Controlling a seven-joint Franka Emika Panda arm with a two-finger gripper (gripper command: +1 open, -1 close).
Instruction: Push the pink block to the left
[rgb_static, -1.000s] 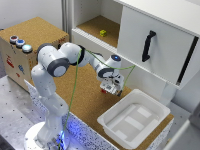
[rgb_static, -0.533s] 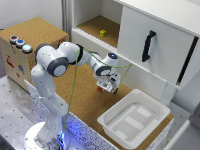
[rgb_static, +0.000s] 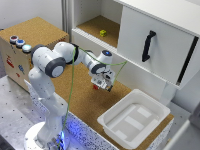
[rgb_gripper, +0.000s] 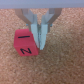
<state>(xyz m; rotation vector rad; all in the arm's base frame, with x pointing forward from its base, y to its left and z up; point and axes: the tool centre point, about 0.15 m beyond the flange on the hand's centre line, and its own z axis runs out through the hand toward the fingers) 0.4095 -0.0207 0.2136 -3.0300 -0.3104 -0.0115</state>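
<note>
Down on the cork table, we see the pink block touching the outer side of one finger of our hand; the fingers stand narrow and hold nothing. So the push must carry that finger sideways into the block.

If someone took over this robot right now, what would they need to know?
Gripper: low over the cork board, fingers nearly together, holding nothing.
Pink block: on the cork right beside the fingers, apparently touching them; in the exterior view it peeks out by the gripper.
Done: gripper set next to the block.
Left: push it left. Progress cannot be judged from one moment.
</note>
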